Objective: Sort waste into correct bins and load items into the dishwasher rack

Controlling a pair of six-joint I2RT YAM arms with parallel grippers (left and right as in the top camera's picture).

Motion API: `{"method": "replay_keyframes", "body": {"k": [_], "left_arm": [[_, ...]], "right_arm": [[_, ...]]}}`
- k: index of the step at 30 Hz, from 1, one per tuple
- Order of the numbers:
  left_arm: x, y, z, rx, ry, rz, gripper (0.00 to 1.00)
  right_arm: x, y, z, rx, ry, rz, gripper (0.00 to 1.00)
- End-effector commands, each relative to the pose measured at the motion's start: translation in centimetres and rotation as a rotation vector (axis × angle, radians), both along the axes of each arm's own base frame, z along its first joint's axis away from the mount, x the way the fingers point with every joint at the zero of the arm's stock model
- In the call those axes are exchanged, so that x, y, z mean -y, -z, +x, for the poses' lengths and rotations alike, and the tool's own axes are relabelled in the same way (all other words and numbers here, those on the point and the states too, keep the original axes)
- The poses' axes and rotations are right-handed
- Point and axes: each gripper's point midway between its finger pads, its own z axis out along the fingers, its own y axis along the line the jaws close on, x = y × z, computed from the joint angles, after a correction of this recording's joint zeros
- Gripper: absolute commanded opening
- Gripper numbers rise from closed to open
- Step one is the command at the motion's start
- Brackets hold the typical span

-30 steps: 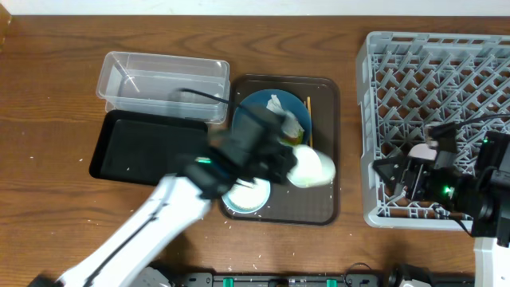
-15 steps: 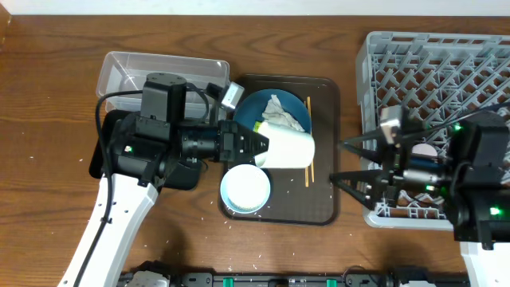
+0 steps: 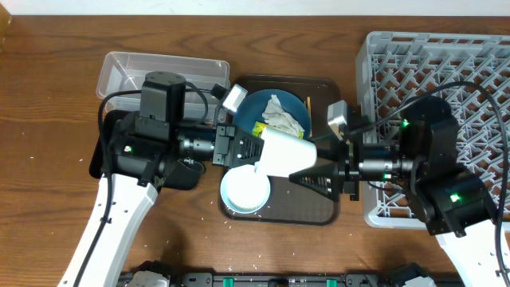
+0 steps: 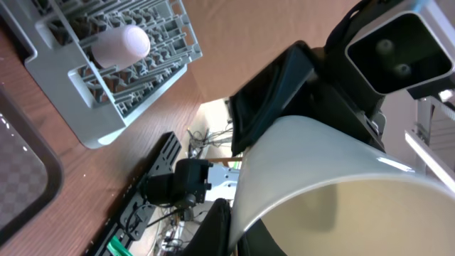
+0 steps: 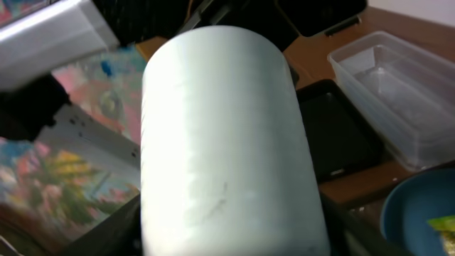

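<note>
- The table (image 3: 48,96) is of brown wood. A large brown rectangular serving tray (image 3: 327,209) lies at the centre of the overhead view.
- A tall white smooth-sided cup (image 3: 280,151) is held on its side in the air above this tray. Its mouth faces 9 o'clock and its base faces 3 o'clock.
- The left gripper (image 3: 256,151) reaches in from 9 o'clock and is clenched on the cup's rim. In the left wrist view one dark finger (image 4: 219,222) lies against the cup wall.
- The right gripper (image 3: 309,162) reaches in from 3 o'clock, with its fingers on either side of the cup's base end. In the right wrist view the cup fills the space between them. I cannot tell whether the fingers press on the cup or only stand around it.
- A large round blue plate (image 3: 296,105) sits at the tray's 12 o'clock end. It carries a crumpled white tissue (image 3: 280,114) and a small yellow-green snack wrapper (image 3: 260,127).
- A light blue-white bowl (image 3: 245,191) stands on the tray at about 7 o'clock, just below the cup.
- Thin wooden chopsticks (image 3: 309,108) lie on the tray just beside the plate, at its 3 o'clock side.
- A clear rectangular plastic tub (image 3: 159,76) stands at 10 o'clock from the tray. A shallow black rectangular tray (image 3: 115,135) lies at 9 o'clock, partly under the left arm.
- A large square grey plastic dishwasher rack (image 3: 422,72) stands at 3 o'clock. The left wrist view shows a small pink cup (image 4: 119,44) lying in it.
</note>
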Motion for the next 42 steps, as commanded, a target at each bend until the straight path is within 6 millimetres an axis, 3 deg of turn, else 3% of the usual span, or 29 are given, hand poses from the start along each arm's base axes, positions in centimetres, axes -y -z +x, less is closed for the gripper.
{"method": "replay_keyframes", "body": {"k": [1,4,5,7,8,11,15,18,19,22,25,28,32,35,42], "left_arm": [[0.0,-0.9,-0.4,0.032,0.022,-0.024,0.06],[0.0,-0.9,-0.4,0.032,0.022,-0.025,0.07],[0.0,-0.9,-0.4,0.032,0.022,-0.024,0.11],[0.0,-0.9,-0.3,0.032,0.020,-0.023,0.47],[0.0,-0.8,-0.2,0.034,0.015,-0.018,0.58],[0.0,-0.1,0.6,0.047,-0.029,0.022,0.70],[-0.5,2.1,2.5,0.046,-0.150,0.141,0.75],[-1.0,3.4,3.1,0.022,-0.206,0.210,0.76],[-1.1,3.6,3.1,0.013,-0.210,0.220,0.76],[-1.2,3.8,2.9,0.007,-0.206,0.224,0.76],[-1.2,3.8,2.9,0.006,-0.206,0.224,0.77],[-1.2,3.8,2.9,0.019,-0.203,0.225,0.76],[-1.2,3.9,2.8,0.013,-0.200,0.229,0.77],[-1.3,4.1,2.5,0.017,-0.190,0.237,0.77],[-1.3,4.3,2.3,0.021,-0.184,0.242,0.77]], "right_arm": [[-0.6,-0.5,0.1,-0.009,0.002,0.005,0.54],[-0.6,-0.8,0.0,0.003,0.004,0.010,0.38],[-0.5,-0.8,0.0,0.005,0.005,0.010,0.36],[-0.3,-0.9,-0.1,0.009,0.015,0.010,0.32],[0.0,-1.1,0.0,0.017,0.034,0.008,0.31],[1.6,-1.1,1.1,0.014,0.158,-0.019,0.30],[6.8,0.7,3.8,-0.114,0.509,-0.108,0.32],[12.2,3.0,4.8,-0.225,0.790,-0.190,0.31],[14.8,4.3,5.1,-0.271,0.920,-0.239,0.31],[21.9,7.4,5.1,-0.375,1.240,-0.386,0.29],[28.0,9.2,4.6,-0.475,1.500,-0.468,0.27],[32.1,10.1,4.8,-0.559,1.648,-0.455,0.27],[35.2,12.1,5.6,-0.725,1.715,-0.342,0.26],[37.6,14.8,5.1,-0.888,1.766,-0.330,0.29],[40.0,21.4,4.1,-1.220,1.753,-0.355,0.33]]}}
